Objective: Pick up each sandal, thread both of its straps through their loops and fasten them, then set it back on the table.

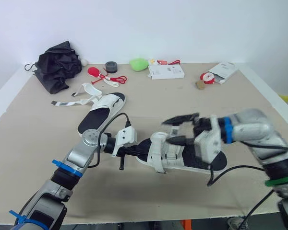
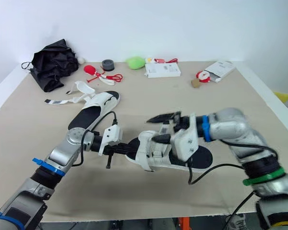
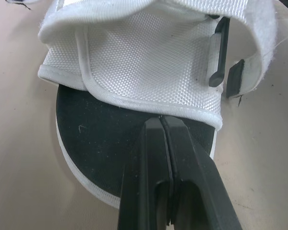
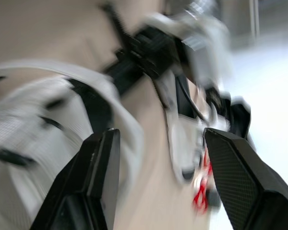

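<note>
L gripper (image 3: 162, 122) pressed together on sandal's (image 1: 159, 155) 9 o'clock end, R gripper (image 1: 178, 129) spread above; prob. light, straps (image 3: 259, 57) floppy: hold by stiff sole (image 3: 101, 143)

L hand (image 3: 161, 123) fingers pressed together, R hand (image 1: 180, 128) fingers spread wide, arms reaching inward.

Your head stereo pair looks forward and down from the near edge and takes in the whole table (image 1: 182, 103); both eyes share one scene, with things sitting a bit further left in the right eye. Your left wrist cam is very close on the near sandal (image 3: 134, 62), looking along the left gripper (image 3: 162, 122) at its toe end. Your right wrist cam looks between the right gripper (image 4: 161, 134) fingers, facing left across that same sandal, close in, so all four views share it
</note>
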